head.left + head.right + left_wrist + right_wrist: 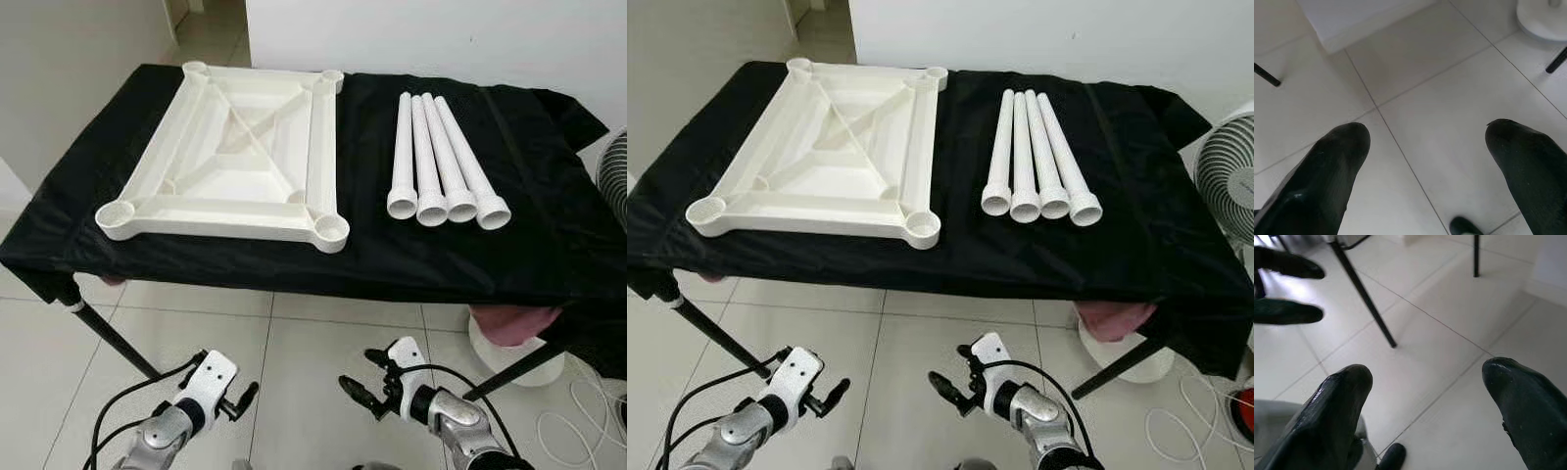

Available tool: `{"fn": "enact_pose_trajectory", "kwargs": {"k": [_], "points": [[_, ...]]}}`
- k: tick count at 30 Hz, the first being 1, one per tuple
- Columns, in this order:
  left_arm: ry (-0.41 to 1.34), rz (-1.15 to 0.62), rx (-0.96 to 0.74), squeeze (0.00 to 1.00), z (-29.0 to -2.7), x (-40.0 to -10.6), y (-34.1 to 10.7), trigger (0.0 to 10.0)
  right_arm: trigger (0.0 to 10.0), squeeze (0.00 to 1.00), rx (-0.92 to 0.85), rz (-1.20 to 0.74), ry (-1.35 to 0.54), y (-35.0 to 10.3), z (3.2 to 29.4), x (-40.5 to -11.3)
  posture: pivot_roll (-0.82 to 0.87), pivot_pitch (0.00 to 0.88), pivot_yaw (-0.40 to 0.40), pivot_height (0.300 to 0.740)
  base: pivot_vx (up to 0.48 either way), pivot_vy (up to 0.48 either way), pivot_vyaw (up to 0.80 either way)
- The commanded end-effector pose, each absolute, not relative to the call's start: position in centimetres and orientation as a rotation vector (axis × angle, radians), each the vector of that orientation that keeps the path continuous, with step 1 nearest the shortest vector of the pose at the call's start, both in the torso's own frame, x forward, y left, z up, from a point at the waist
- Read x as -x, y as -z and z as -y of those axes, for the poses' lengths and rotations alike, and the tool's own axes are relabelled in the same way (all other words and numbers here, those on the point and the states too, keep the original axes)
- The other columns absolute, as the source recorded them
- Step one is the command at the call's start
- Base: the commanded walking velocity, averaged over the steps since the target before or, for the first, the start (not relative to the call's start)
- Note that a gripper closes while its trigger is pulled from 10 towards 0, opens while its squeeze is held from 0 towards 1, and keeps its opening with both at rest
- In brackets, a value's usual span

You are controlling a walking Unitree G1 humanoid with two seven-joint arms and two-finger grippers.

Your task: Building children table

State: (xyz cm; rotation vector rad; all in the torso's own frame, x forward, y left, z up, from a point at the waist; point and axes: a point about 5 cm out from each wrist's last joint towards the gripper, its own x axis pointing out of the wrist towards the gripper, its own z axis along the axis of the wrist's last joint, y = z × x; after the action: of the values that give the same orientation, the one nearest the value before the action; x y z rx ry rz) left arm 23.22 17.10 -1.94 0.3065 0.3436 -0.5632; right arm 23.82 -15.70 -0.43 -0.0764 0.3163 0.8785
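A white square tabletop (235,157) lies upside down on the left half of a table draped in black cloth (392,255), with a round leg socket at each corner. Several white tube legs (441,162) lie side by side to its right, flared ends toward me. Both arms hang low in front of the table, over the floor. My left gripper (238,401) is open and empty; its fingers (1327,171) point at bare tiles. My right gripper (367,382) is also open and empty, with its fingertips (1342,387) over the tiles.
The floor is pale tile (294,362). Black table legs (113,338) slant down at both front corners. A white fan (1227,186) stands at the right, with a round white base (519,362) and cables on the floor below. A pink cloth (514,321) hangs under the table's right edge.
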Motion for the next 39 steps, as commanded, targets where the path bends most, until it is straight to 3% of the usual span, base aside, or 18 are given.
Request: {"fn": "enact_pose_trajectory", "kwargs": {"k": [1, 4, 7, 10, 15, 21, 26, 28, 32, 33, 39], "points": [[0.831, -0.362, -0.248, 0.00, -16.2, -22.2, 1.7, 10.0, 10.0, 0.00, 0.077, -0.302, -0.951, 0.1, 15.7, -23.3, -0.11, 0.105, 0.051, 0.740, 0.000, 0.000, 0.00], [0.888, -0.327, -0.221, 0.00, -15.9, -22.2, 0.7, 10.0, 10.0, 0.00, 0.092, -0.272, -1.016, -0.7, 15.6, -23.2, -0.11, 0.108, 0.048, 0.740, 0.000, 0.000, 0.00], [1.098, -0.256, -0.220, 0.00, -15.7, -21.6, -3.0, 10.0, 10.0, 0.00, 0.156, -0.230, -1.217, -3.0, 15.8, -22.7, -0.10, 0.115, 0.044, 0.740, 0.000, 0.000, 0.00], [1.098, -0.256, -0.220, 0.00, -15.7, -21.6, -3.0, 10.0, 10.0, 0.00, 0.156, -0.230, -1.217, -3.0, 15.8, -22.7, -0.10, 0.115, 0.044, 0.740, 0.000, 0.000, 0.00], [1.234, -0.177, -0.318, 0.00, -15.9, -22.9, -7.5, 10.0, 10.0, 0.00, 0.244, -0.184, -1.468, -7.2, 16.1, -22.6, -0.10, 0.111, 0.047, 0.740, 0.000, 0.000, 0.00], [1.231, -0.168, -0.414, 0.00, -17.2, -24.6, -9.5, 10.0, 10.0, 0.00, 0.300, -0.122, -1.477, -9.3, 16.1, -23.7, -0.10, 0.106, 0.058, 0.740, 0.000, 0.000, 0.00], [1.219, -0.184, -0.469, 0.00, -18.6, -25.7, -11.6, 10.0, 10.0, 0.00, 0.339, 0.030, -1.306, -12.1, 15.9, -26.7, -0.10, 0.095, 0.070, 0.740, 0.000, 0.000, 0.00], [1.188, -0.185, -0.493, 0.00, -19.4, -26.6, -12.8, 10.0, 10.0, 0.00, 0.277, 0.166, -1.100, -14.6, 15.7, -29.2, -0.10, 0.083, 0.069, 0.740, 0.000, 0.000, 0.00], [1.152, -0.166, -0.490, 0.00, -19.7, -27.2, -13.4, 10.0, 10.0, 0.00, 0.196, 0.245, -0.973, -16.0, 15.7, -30.4, -0.10, 0.074, 0.072, 0.740, 0.000, 0.000, 0.00], [1.090, -0.135, -0.428, 0.00, -19.6, -27.8, -14.1, 10.0, 10.0, 0.00, 0.133, 0.307, -0.855, -16.9, 15.7, -31.0, -0.11, 0.067, 0.075, 0.740, 0.000, 0.000, 0.00], [0.976, -0.051, -0.304, 0.00, -19.3, -28.5, -14.7, 10.0, 10.0, 0.00, 0.036, 0.363, -0.714, -17.7, 15.6, -31.3, -0.11, 0.056, 0.078, 0.740, 0.000, 0.000, 0.00]]}}
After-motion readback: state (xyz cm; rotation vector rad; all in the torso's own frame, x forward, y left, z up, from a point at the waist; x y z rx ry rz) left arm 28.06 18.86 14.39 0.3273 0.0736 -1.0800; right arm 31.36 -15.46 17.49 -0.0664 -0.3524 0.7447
